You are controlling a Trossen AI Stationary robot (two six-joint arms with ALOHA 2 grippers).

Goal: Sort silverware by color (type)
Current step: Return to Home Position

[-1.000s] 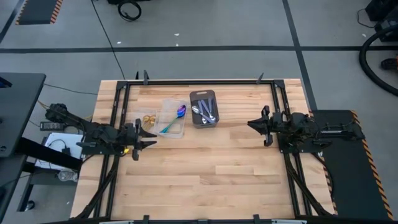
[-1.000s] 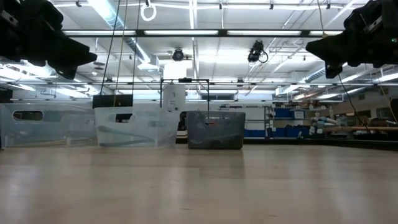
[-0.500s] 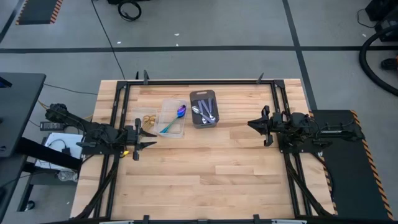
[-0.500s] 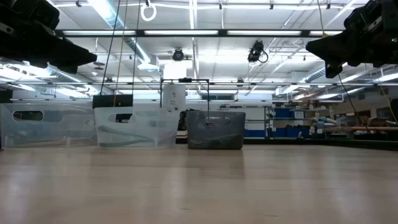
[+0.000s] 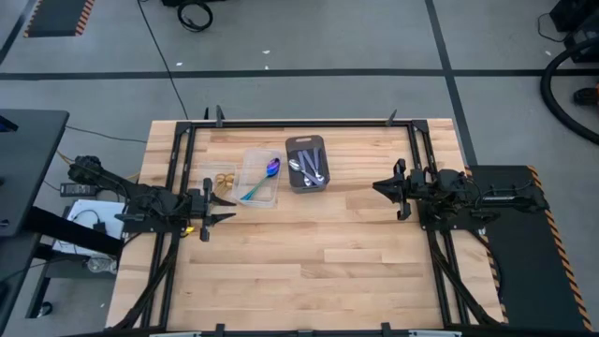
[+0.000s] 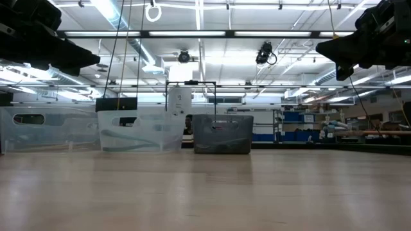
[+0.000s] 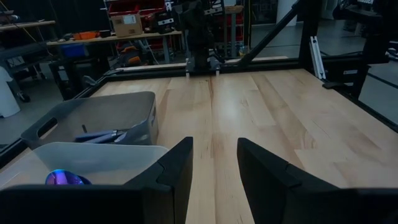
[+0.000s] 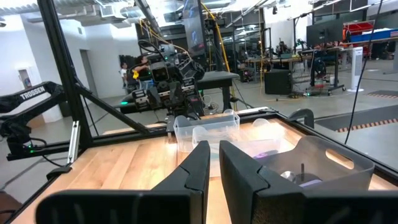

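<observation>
Silver spoons [image 5: 310,168] lie in a dark gray tray [image 5: 292,161] at the table's far middle. Left of it, a rainbow spoon lies in a clear container [image 5: 255,157], and gold spoons [image 5: 223,177] lie farther left, in what looks like a second clear container [image 6: 38,128]. My left gripper [image 5: 225,208] hangs level at the left, just near of the containers. It is open and empty, and its wrist view shows the gap [image 7: 214,142]. My right gripper [image 5: 377,185] hangs level at the right, its fingers a narrow gap apart [image 8: 214,146], holding nothing.
A black frame [image 5: 299,123] runs along the table's far edge and both sides. The wooden top [image 5: 318,262] stretches bare from the middle to the near edge. Both arms hang well above the table [image 6: 205,192].
My left gripper has rolled a little about its own pointing line and stayed in place. Its opening is unchanged. Nothing on the table has moved.
</observation>
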